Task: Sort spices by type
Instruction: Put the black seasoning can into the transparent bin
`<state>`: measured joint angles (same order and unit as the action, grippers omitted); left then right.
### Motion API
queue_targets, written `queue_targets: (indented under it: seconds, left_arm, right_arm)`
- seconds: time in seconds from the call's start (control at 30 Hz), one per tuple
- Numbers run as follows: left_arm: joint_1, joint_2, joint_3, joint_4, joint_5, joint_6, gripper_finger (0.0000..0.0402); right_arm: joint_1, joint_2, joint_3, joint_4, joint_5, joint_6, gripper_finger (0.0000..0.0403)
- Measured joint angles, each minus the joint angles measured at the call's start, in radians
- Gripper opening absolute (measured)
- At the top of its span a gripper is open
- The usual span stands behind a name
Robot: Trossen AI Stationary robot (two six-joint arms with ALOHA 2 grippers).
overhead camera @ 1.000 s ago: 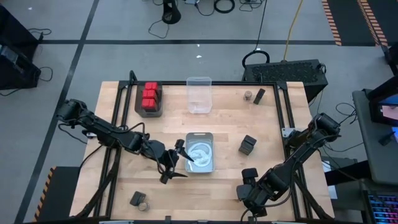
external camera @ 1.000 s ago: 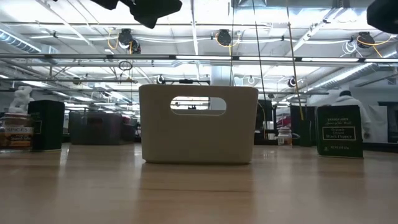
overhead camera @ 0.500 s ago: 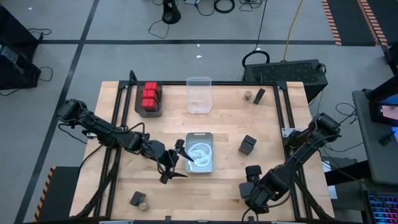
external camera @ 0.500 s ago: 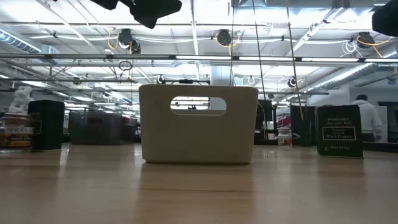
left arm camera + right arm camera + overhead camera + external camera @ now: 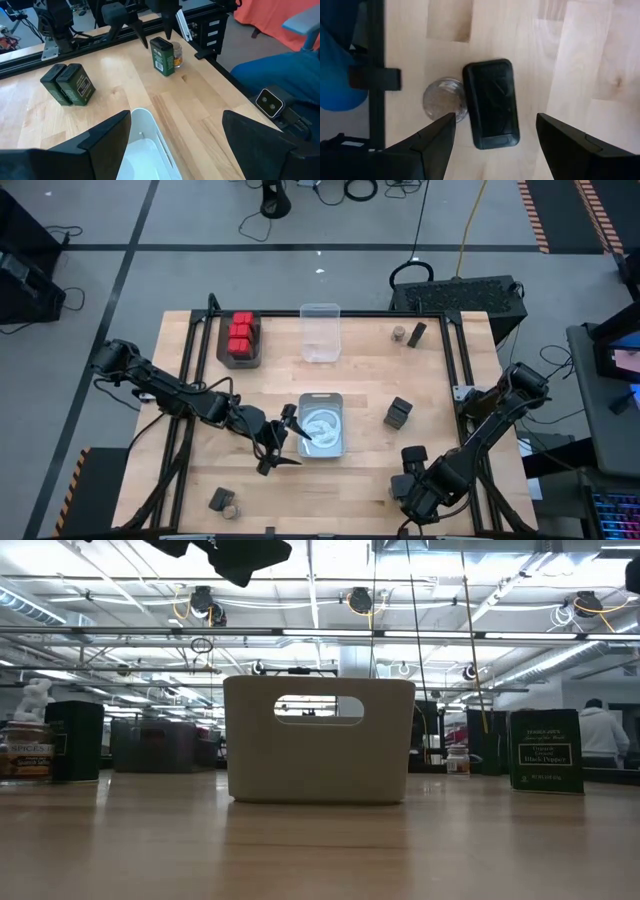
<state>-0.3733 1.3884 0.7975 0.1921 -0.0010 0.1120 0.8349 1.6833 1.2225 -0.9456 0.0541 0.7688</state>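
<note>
- Wooden table is carrying a black tray holding red boxes; clear bin is sitting beside it.
- Left gripper is gaping wide beside the pale grey bin.
- Right gripper is hanging open, holding nothing.

Grey bin mid-table; bin behind; red boxes left (of bin)

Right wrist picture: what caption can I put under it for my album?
Open right gripper looks straight down at a black spice tin beside a round jar on the wooden table.
</note>
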Motion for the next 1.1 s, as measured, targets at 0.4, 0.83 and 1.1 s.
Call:
queue_targets:
  seconds: [0.4, 0.83, 1.1]
  left_arm:
    - [0.000, 0.000, 0.000, 0.000, 0.000, 0.000, 0.0320]
    - [0.000, 0.000, 0.000, -0.001, 0.000, 0.000, 0.0320]
    - [0.000, 0.000, 0.000, -0.001, 0.000, 0.000, 0.0320]
  right_arm:
    - [-0.001, 0.000, -0.049, 0.037, -0.001, 0.029, 0.0258]
    - [-0.002, 0.000, -0.058, 0.063, -0.002, 0.032, 0.0218]
    - [-0.002, 0.000, -0.056, 0.050, -0.008, 0.032, 0.0121]
